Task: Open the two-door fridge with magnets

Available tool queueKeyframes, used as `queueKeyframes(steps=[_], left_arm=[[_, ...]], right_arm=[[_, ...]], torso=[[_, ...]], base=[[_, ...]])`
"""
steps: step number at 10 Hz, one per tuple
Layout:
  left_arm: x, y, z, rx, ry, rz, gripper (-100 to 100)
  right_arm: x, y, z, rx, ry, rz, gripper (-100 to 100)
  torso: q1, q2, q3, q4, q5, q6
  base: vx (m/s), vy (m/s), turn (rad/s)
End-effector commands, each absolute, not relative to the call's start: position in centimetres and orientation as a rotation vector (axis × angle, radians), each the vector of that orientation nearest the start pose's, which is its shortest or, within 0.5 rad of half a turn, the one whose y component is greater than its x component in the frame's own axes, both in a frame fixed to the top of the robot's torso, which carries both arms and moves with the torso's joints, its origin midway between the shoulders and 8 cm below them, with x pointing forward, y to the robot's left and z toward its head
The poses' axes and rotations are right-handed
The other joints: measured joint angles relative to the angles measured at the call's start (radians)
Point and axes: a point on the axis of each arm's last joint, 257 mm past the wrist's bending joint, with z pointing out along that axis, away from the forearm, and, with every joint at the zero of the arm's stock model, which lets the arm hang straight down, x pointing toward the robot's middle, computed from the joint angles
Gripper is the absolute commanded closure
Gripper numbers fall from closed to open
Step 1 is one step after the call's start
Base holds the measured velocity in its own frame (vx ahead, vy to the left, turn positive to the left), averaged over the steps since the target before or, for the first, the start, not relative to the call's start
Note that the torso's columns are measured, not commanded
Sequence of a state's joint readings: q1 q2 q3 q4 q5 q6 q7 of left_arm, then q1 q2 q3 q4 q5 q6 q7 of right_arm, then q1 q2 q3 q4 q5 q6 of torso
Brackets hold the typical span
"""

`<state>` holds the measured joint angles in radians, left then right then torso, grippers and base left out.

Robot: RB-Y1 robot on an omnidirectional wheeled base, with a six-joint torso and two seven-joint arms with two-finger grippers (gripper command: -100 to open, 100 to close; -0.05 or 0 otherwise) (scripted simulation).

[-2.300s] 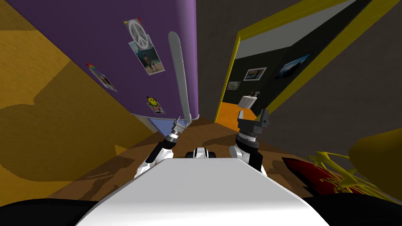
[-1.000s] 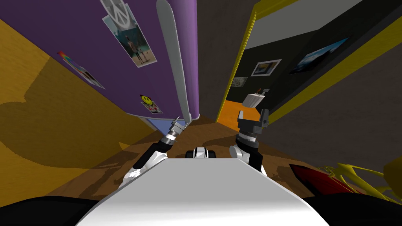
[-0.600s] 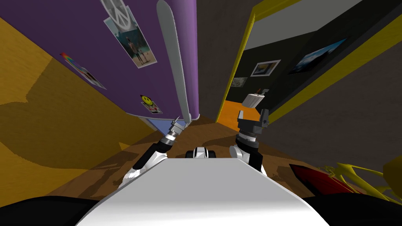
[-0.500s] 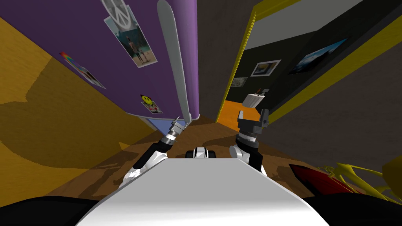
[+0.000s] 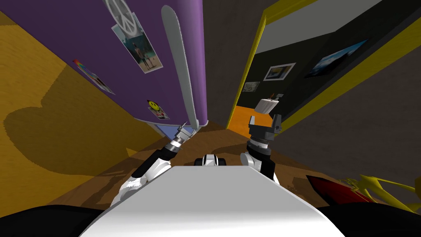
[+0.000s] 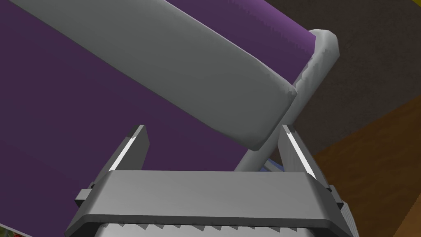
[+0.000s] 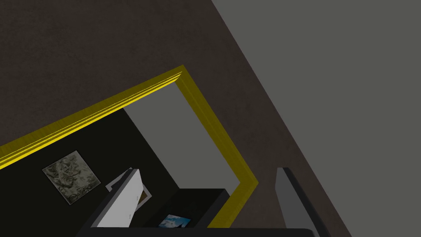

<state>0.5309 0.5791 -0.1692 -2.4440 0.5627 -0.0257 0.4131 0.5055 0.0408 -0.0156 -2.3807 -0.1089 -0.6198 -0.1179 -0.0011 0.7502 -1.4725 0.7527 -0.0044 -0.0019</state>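
Far left: ochre wall [image 5: 37, 94], shadowed.
Right of it: two-door fridge, purple upper door [image 5: 82, 41], leaning with the camera's roll. A strip of the pale blue lower door [image 5: 169, 131] shows beneath it.
Magnets on the purple door, left to right: rainbow strip [image 5: 93, 76], peace sign [image 5: 121, 10], photo [image 5: 142, 49] just under the sign, smiley [image 5: 154, 105] near the door's lower edge.
Long grey handle [image 5: 183, 70] runs along the door's right side.
Left tool [image 5: 187, 128] is at the handle's lower end. In the left wrist view its fingers [image 6: 133, 148] stand apart, open, with the end of the handle [image 6: 185, 66] between them; the purple door [image 6: 61, 103] lies behind. Cannot tell whether either finger touches the handle.
Centre: brown wooden floor [image 5: 222, 140].
Right of the fridge: dark wall, then a yellow-framed doorway [image 5: 246, 74].
Right tool [image 5: 265, 117] is held up near the chest, well apart from the fridge, fingers spread and holding nothing.
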Motion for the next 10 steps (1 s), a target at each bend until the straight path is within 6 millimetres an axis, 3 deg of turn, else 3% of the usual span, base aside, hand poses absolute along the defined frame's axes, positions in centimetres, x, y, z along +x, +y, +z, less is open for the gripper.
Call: queueKeyframes(steps=[1,9,10], left_arm=[[36.6,18.7,-2.8,-1.235,1.083,-2.042,-100],[36.6,18.7,-2.8,-1.235,1.083,-2.042,-100],[36.2,19.1,-4.3,-1.299,1.139,-2.007,-100]], right_arm=[[29.3,-29.6,8.5,0.599,0.328,1.501,0],[29.3,-29.6,8.5,0.599,0.328,1.501,0],[29.3,-29.6,8.5,0.599,0.328,1.501,0]], torso=[[0.000,0.003,0.001,0.002,-0.001,0.000],[0.001,0.005,0.002,0.003,-0.001,-0.001],[0.000,0.005,0.003,0.004,-0.001,-0.001]], base=[[0.002,-0.030,0.016],[0.001,0.000,-0.001],[0.032,-0.036,0.106]])
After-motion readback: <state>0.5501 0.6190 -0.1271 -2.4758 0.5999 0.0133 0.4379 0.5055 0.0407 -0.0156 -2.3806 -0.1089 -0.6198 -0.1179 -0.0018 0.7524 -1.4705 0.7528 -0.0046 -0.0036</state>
